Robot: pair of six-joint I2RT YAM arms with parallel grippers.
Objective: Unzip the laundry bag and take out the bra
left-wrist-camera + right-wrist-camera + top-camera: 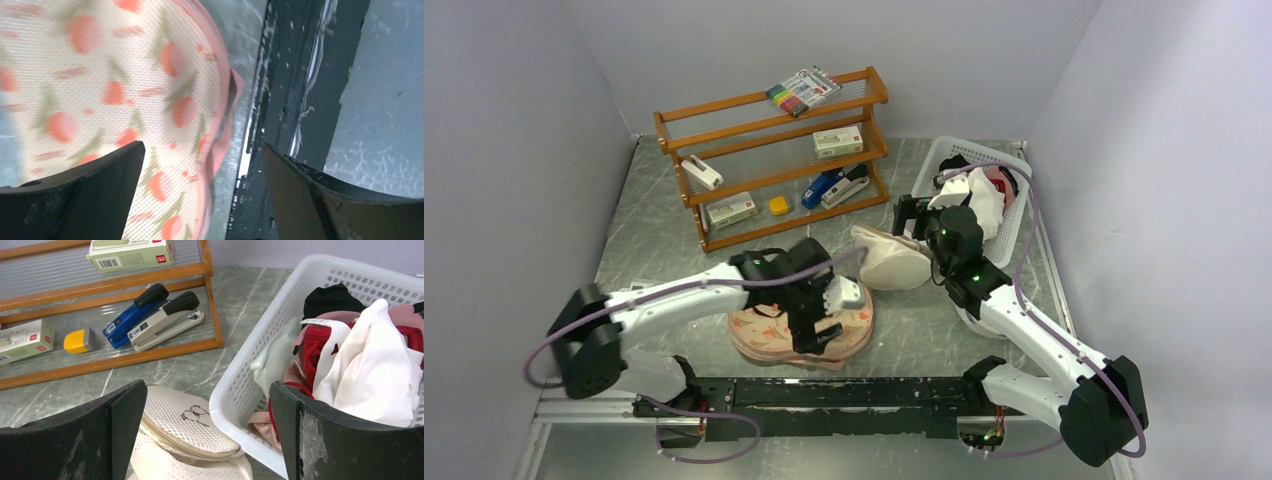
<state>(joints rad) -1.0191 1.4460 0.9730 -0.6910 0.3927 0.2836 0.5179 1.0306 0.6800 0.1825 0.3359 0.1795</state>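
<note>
Grey marbled table [644, 250] recorded. Nearest — the laundry bag [759, 335] is found at the front edge, left gripper [204, 150] spread above it. Farther back, the right gripper [202, 390] is spread beside the white basket [250, 370], where the bra [370, 365] is seen.

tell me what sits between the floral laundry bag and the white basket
A cream mesh pouch lies between the laundry bag and the basket, seen in the top external view.

The laundry bag [125, 90] was blurred and cut off at the wrist view's edges; from above, the left claw [812, 332] hid its middle.
</note>
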